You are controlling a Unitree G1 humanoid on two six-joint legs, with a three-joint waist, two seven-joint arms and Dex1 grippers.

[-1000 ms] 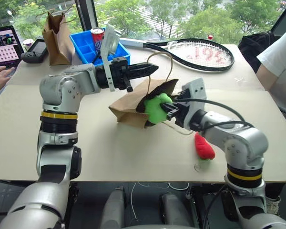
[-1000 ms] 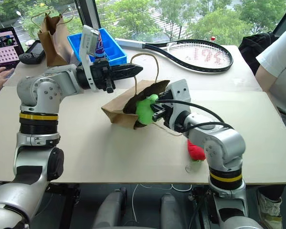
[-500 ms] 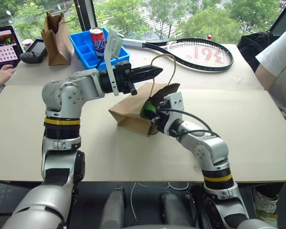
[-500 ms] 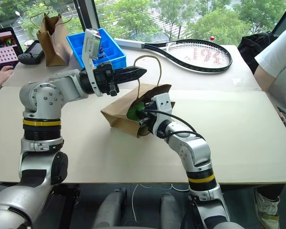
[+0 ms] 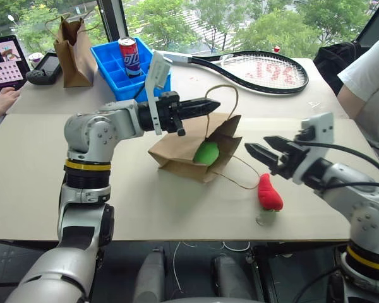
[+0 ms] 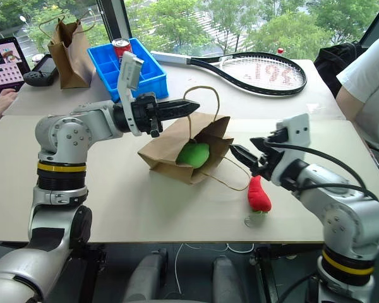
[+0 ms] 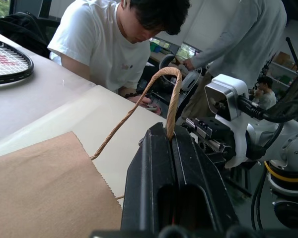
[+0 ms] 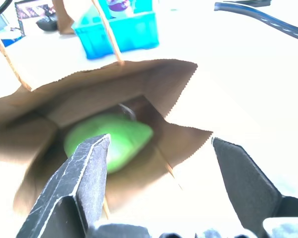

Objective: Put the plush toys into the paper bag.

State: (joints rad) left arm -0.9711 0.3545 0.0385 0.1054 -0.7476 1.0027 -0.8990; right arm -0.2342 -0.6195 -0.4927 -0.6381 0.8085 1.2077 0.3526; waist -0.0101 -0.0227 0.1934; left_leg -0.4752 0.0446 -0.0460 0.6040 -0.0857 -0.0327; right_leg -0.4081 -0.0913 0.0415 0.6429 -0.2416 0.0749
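Note:
The light-brown paper bag (image 5: 177,154) lies on its side mid-table, its mouth facing right. Inside that mouth rests the light-green plush toy (image 5: 206,153), seen close up as the green toy (image 8: 109,139) in the right wrist view. The red chili-shaped plush toy (image 5: 270,194) lies on the table right of the bag, near the front edge. My left gripper (image 5: 213,105) is shut on the bag's twine handle (image 7: 159,84) and holds it up above the mouth. My right gripper (image 5: 260,149) is open and empty, a short way right of the mouth and above the red toy.
A darker, taller paper bag (image 5: 72,44) stands at the back left beside a blue bin (image 5: 129,69) holding a can (image 5: 128,48). A tennis racket (image 5: 259,69) lies at the back. A person (image 5: 372,82) sits at the right edge; a hand (image 5: 0,101) rests at the left.
My right gripper has let go of the green toy inside the bag, opened, and pulled back out to the right. The left gripper keeps its hold on the handle.

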